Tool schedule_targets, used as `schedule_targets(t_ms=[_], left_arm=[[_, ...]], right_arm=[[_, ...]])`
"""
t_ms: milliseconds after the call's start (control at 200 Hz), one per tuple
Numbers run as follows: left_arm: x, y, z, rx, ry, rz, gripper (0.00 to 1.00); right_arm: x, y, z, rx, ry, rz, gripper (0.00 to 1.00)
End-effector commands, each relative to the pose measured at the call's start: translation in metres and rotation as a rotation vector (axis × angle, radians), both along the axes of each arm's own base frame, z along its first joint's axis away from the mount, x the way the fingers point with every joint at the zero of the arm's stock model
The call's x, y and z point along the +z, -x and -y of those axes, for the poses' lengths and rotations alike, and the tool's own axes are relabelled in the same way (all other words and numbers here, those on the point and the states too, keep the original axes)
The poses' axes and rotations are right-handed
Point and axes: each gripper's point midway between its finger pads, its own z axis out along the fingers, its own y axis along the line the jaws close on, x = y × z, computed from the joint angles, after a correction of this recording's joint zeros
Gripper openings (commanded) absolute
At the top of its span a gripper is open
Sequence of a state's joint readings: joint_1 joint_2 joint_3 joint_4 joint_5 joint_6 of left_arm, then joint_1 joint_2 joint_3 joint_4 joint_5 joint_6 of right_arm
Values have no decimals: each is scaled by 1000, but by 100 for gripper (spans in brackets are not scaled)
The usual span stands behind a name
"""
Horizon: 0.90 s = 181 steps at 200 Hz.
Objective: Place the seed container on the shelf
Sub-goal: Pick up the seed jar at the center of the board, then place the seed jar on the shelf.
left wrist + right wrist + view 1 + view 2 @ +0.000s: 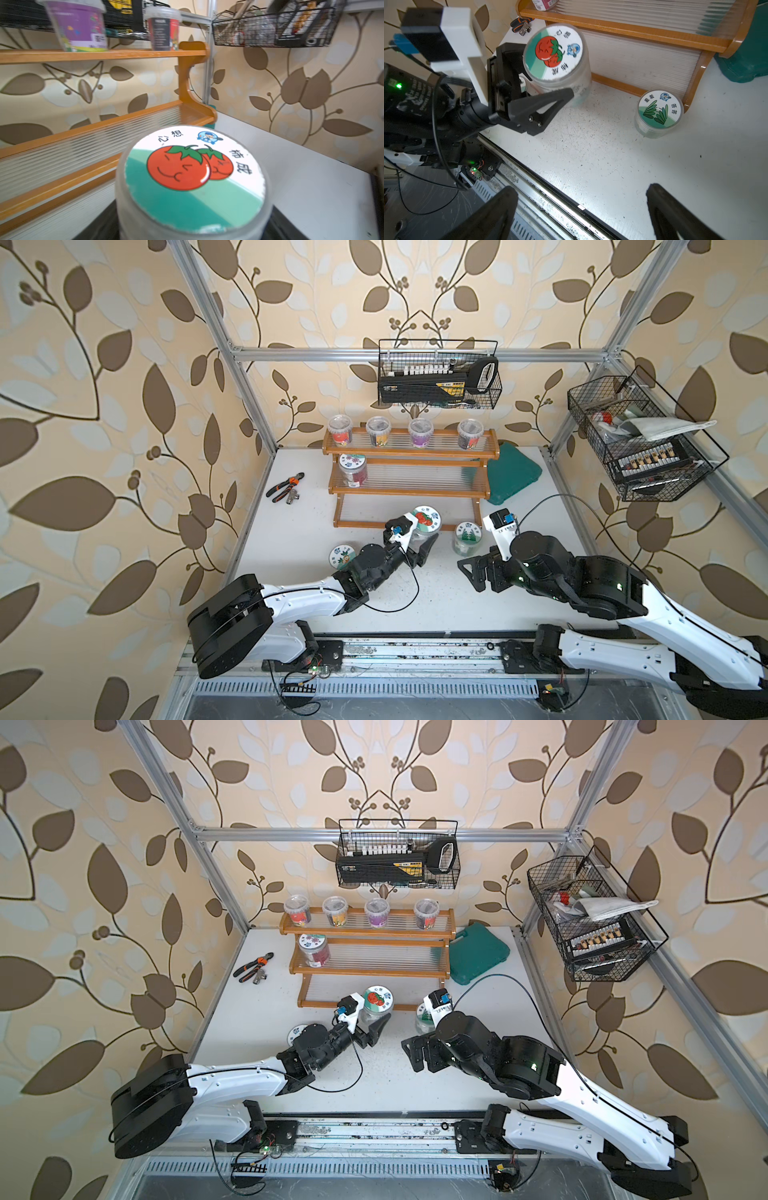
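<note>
Right wrist view: my left gripper hugs the seed container, with one black finger on each side of its see-through wall.
Where the jar is: just in front of the low step of the shelf, not on it yet. Its bottom is off the table.
My right gripper: wide open, holding nothing, well apart from the jar.
Step now: I think I am carrying the jar to the shelf.
How to do it well: hold it level, lift it over the orange front rail, then set it flat on a bare ribbed step. Stay away from the jar with the grass lid by the shelf's corner, and from the red-filled jar on the middle step.
How the jar looks: round, short and clear. Its lid is white and green with two smiling red tomatoes. The wall looks smooth, so it may slip if I squeeze too softly.
</note>
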<state>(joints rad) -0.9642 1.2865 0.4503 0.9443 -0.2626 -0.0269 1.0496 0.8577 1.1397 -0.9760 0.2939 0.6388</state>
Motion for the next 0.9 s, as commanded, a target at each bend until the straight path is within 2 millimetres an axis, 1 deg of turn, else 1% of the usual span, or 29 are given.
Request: schedule_targets(t_ms=[0,255,465,680,730,745,760,900], left_arm=[[49,-21,-27,119,144,87,40],[67,-63,-64,265,177,128,40],[76,-92,-82,346,200,145,40],[70,-116,-89,399,212,125,40],[73,-119,-92,408,222,128,41],[63,-124,-90,413,207,111,40],[61,-126,-90,417,204,107,40],[56,-136,-92,438,208,95,41]], right_arm=[[-1,-4,7,-29,11,29,99],[-7,-6,10,-37,29,31,99],[-6,-8,13,-51,21,46,99],[-9,-9,15,-58,20,47,99],[-10,-9,15,-59,22,47,99],[-10,-9,15,-58,25,46,99],[-10,-9,15,-58,24,47,99],[-13,-9,17,-61,29,46,99]])
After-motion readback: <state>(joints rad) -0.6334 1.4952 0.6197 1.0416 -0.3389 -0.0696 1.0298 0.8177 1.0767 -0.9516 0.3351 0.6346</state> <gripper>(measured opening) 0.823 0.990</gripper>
